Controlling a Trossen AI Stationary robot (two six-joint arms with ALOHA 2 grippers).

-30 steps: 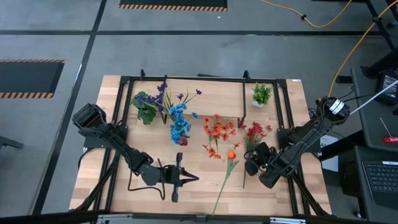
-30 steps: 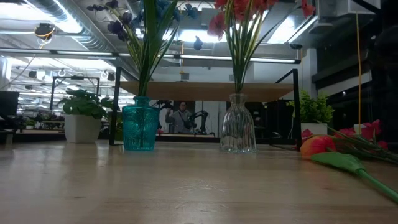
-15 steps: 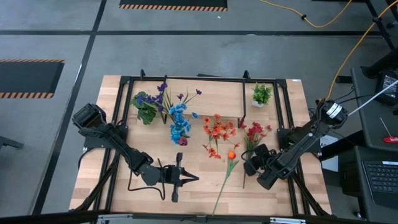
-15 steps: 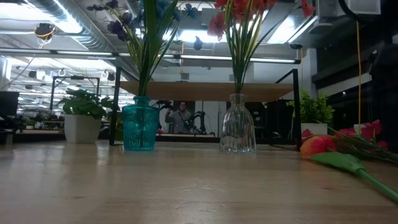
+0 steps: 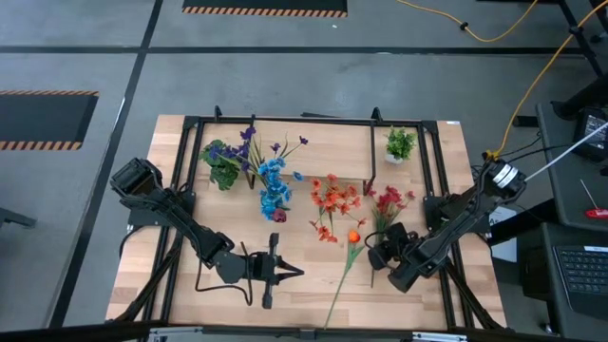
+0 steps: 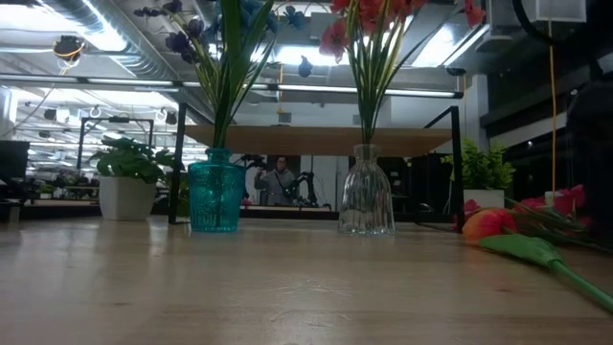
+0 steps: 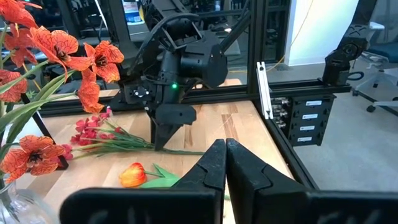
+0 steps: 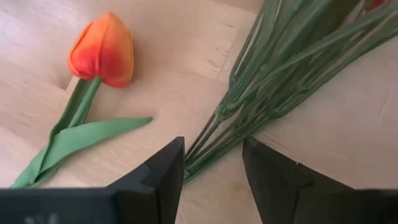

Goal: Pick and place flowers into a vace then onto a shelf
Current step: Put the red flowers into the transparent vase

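Lower right of the high view, the right gripper [image 5: 377, 255] hangs with fingers spread and empty over the stem ends of the red spray [image 5: 388, 204], beside the orange bud [image 5: 353, 237]. The left gripper [image 5: 296, 272], pinched shut on nothing, sits over bare tabletop [image 5: 161, 275] at lower centre.

The whole table [image 5: 190, 285] was seen from directly overhead in the high view. From tabletop level, the low view was aimed across the wood toward the room behind. The left wrist view was pointed across the table at the right arm. The right wrist view was held close above an orange bud [image 8: 102, 50], also caught at right in the low view.
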